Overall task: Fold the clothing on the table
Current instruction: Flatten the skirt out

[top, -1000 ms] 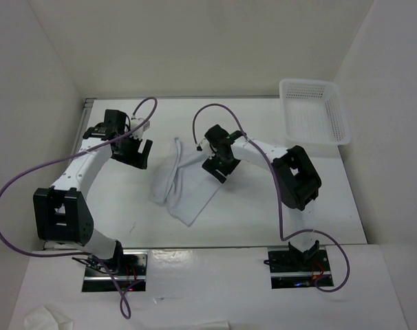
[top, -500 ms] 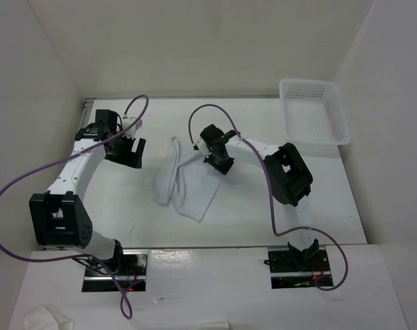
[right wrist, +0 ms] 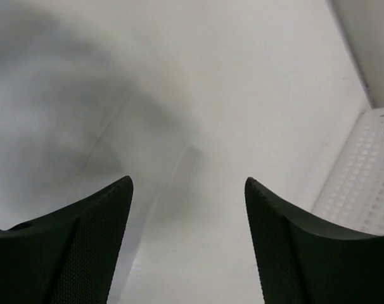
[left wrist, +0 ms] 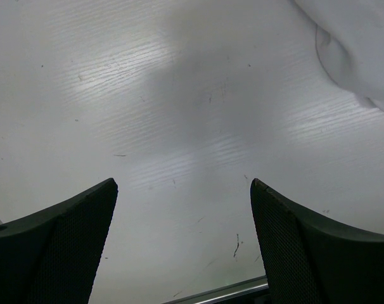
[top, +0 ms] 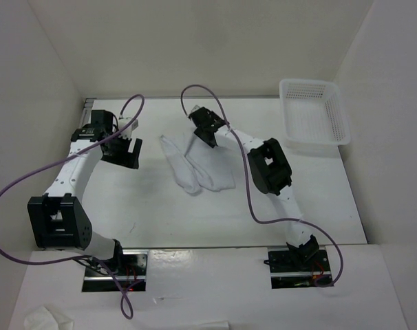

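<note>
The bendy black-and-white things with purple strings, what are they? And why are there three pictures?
Those are two robot arms, and the purple strings are their cables. The big picture looks down from a camera above them. At the end of each arm is a gripper, like two fingers for pinching. The other two pictures come from small cameras on the wrists, so the dark shapes at the bottom are the gripper's own fingers.

On the table lies a white piece of clothing, bunched up, which the arms should fold. A white basket sits at the far right corner.

The left gripper is open over bare table beside the clothing. The right gripper is open too, over the clothing's far edge. Neither is holding anything.
</note>
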Robot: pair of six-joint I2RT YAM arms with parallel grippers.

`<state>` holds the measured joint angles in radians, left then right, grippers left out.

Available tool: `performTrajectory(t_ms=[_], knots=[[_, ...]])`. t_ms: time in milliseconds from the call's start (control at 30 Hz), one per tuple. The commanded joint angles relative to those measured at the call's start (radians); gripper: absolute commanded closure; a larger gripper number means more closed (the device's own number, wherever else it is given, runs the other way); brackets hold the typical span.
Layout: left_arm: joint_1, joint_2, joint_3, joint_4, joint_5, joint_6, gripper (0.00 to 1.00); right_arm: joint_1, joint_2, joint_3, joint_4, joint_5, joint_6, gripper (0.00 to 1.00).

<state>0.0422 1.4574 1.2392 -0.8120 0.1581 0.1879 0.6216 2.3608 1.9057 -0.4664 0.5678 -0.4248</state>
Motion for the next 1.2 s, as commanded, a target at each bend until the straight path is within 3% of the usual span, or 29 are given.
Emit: performTrajectory(t_ms=[0, 100, 167, 267, 367, 600, 967, 1167], knots=[[0.013, -0.025, 0.016, -0.012, 0.020, 0.022, 0.08, -0.013, -0.003, 0.205, 0.066, 0.077, 0.125, 0.23], [0.013, -0.025, 0.026, -0.012, 0.020, 0.022, 0.08, -0.025, -0.020, 0.373, -0.115, -0.133, 0.216, 0.14], [0.013, -0.025, 0.026, -0.012, 0.020, 0.022, 0.08, -0.034, -0.088, 0.374, -0.216, -0.350, 0.207, 0.12], [0.013, -0.025, 0.026, -0.012, 0.030, 0.022, 0.08, -0.034, -0.159, 0.334, -0.340, -0.504, 0.164, 0.09], [0.022, -0.025, 0.026, -0.012, 0.050, 0.013, 0.08, -0.034, -0.216, 0.242, -0.417, -0.594, 0.139, 0.09], [0.022, -0.025, 0.045, -0.021, 0.060, 0.004, 0.08, 0.003, -0.350, -0.189, -0.483, -0.719, 0.055, 0.09], [0.022, -0.015, 0.054, -0.021, 0.069, -0.005, 0.08, 0.191, -0.347, -0.456, -0.470, -0.669, 0.024, 0.11], [0.022, -0.025, 0.054, -0.021, 0.060, -0.005, 0.08, 0.225, -0.336, -0.585, -0.330, -0.435, 0.052, 0.11]])
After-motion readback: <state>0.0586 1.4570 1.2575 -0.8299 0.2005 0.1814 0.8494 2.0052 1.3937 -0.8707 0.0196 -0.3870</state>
